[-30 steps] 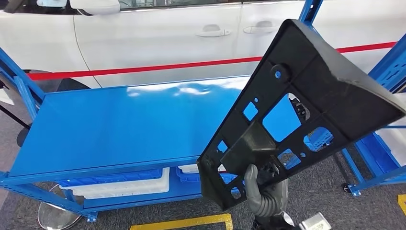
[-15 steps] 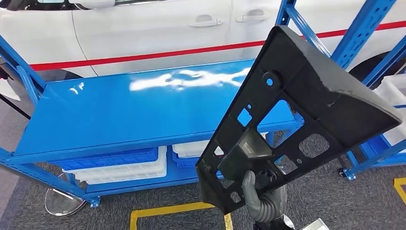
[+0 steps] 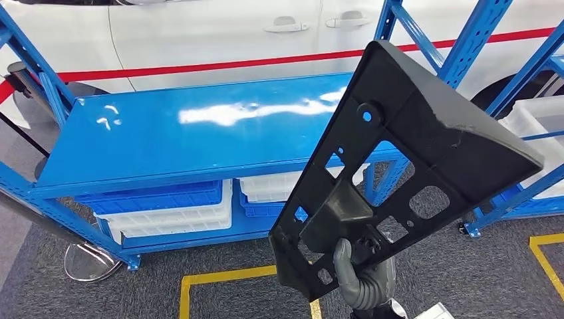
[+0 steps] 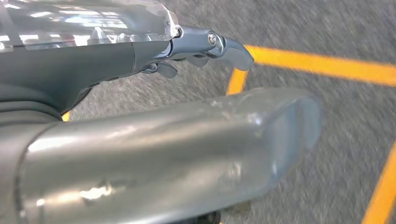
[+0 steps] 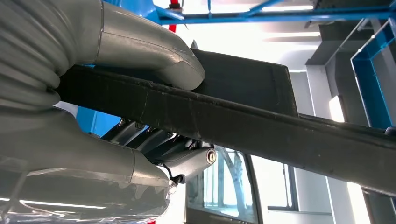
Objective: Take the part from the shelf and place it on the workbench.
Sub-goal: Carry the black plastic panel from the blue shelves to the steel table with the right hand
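Observation:
A large black plastic part [image 3: 425, 139] with several cut-outs stands tilted in front of me, and my right hand [image 3: 362, 279] grips it by its lower end. In the right wrist view the thumb [image 5: 154, 56] presses one face of the part [image 5: 261, 126] while the dark fingers [image 5: 187, 161] lie against the other. The blue workbench top [image 3: 186, 143] lies bare beyond the part, to its left. My left hand [image 4: 140, 116] hangs over grey carpet with its fingers [image 4: 224, 49] apart and holds nothing.
White and blue bins [image 3: 166, 209] sit on the bench's lower level. Blue shelf uprights [image 3: 465, 46] and a white bin [image 3: 539, 126] stand at the right. A white car [image 3: 199, 33] is behind the bench. Yellow floor tape [image 3: 226, 276] and a chrome round base [image 3: 86, 262] lie below.
The whole picture has shifted, so the camera moved: the bench now sits farther off and the right shelf uprights have come in. The part stays in my right hand.

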